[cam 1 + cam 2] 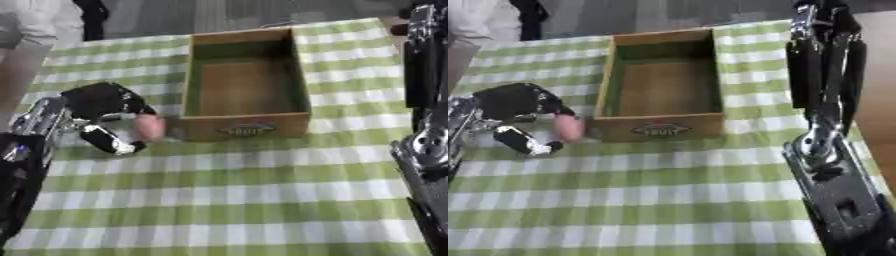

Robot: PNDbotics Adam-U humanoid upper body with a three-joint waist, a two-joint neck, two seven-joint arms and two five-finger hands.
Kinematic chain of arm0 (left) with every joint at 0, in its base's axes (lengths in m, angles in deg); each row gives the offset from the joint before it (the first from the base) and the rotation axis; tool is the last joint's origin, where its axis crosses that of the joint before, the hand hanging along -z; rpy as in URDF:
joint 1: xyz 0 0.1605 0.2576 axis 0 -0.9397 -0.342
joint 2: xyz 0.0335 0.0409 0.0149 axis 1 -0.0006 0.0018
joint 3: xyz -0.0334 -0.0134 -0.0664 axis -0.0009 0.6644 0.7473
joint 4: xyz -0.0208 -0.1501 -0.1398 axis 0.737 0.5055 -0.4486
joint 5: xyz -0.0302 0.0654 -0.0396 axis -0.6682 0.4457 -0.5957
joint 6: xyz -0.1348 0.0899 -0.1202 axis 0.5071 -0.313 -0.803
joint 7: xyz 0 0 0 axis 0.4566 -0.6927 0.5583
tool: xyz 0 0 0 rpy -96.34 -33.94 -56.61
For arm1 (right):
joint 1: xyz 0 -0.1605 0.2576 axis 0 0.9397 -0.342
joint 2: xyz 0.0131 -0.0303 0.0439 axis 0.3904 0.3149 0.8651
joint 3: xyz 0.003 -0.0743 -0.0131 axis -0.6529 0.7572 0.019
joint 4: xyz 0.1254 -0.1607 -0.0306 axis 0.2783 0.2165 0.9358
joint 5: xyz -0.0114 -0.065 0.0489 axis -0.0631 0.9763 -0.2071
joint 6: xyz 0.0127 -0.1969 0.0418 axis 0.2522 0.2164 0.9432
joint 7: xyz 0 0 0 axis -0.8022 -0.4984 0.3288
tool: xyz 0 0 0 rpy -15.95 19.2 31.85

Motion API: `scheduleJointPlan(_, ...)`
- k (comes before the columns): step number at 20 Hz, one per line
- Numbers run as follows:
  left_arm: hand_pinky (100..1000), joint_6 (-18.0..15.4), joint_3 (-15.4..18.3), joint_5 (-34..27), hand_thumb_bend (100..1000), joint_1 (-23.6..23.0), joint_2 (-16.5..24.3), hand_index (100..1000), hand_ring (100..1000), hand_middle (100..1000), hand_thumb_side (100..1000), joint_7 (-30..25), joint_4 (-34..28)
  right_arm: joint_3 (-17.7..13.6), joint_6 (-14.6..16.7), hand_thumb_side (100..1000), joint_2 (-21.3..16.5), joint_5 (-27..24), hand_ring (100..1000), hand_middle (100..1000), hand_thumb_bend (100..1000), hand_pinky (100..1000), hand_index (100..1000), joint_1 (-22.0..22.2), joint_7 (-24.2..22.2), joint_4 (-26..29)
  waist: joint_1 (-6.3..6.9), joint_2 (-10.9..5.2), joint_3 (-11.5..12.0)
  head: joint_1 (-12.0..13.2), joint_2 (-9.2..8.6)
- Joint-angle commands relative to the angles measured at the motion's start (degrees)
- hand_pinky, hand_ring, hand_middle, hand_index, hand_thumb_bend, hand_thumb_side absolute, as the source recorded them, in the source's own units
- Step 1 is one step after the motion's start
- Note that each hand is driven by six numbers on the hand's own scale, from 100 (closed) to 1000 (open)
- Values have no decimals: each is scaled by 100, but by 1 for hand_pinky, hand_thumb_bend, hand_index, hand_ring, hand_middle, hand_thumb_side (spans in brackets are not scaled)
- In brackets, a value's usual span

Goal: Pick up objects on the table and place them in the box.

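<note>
An empty wooden box [247,85] with a label on its front wall stands on the green-and-white checked tablecloth [227,200]. Just left of the box's front corner, my left hand [105,112] curls its fingers and thumb around a small pink rounded object [150,127], which sits at about table height outside the box. My right arm [824,100] rises along the right edge of the views. Its hand [824,20] hangs near the top right corner, past the box's right side, and its dark fingers are partly cut off by the top edge of the right eye view.
A person stands at the far left edge of the table [26,25]. The tablecloth spreads wide in front of the box. The table's far edge runs just behind the box.
</note>
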Motion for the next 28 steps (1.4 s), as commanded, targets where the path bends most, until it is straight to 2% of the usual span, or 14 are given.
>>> scheduleJointPlan(1, 527, 92, 75, 128, 243, 125, 63, 797, 594, 530, 650, 225, -28, 12, -8, 1000, -74, -29, 677, 672, 100, 859, 864, -87, 2, 117, -23, -84, -1, 18, -68)
scheduleJointPlan(3, 514, 124, 80, 178, 198, 124, 47, 781, 583, 520, 599, 350, 13, 11, -8, 1000, -77, -31, 677, 672, 100, 859, 864, -88, 2, 117, -22, -81, -6, 18, -71)
scheduleJointPlan(4, 499, 138, 86, 190, 140, 123, 38, 758, 571, 510, 551, 412, 34, 11, -9, 1000, -78, -33, 677, 672, 100, 859, 864, -88, 3, 117, -22, -80, -8, 17, -71)
scheduleJointPlan(6, 481, 164, 95, 201, 112, 122, 17, 737, 558, 500, 511, 515, 74, 13, -11, 1000, -81, -37, 677, 672, 100, 859, 864, -91, 2, 117, -23, -75, -15, 18, -75)
scheduleJointPlan(12, 430, 203, 110, 269, 123, 118, -26, 674, 520, 474, 436, 687, 157, 17, -10, 1000, -86, -43, 677, 672, 100, 859, 864, -94, -1, 117, -19, -66, -26, 17, -76)
scheduleJointPlan(18, 379, 278, 167, 247, 100, 105, -45, 606, 490, 459, 166, 888, 239, 14, -6, 1000, -76, -47, 677, 672, 100, 859, 863, -84, 7, 117, -19, -81, -26, -1, -77)
scheduleJointPlan(28, 309, 186, 227, -154, 100, 80, -54, 589, 458, 436, 167, 842, 241, 12, -24, 1000, -39, -37, 678, 672, 100, 860, 860, -76, -20, 117, -35, -121, 6, -38, -83)
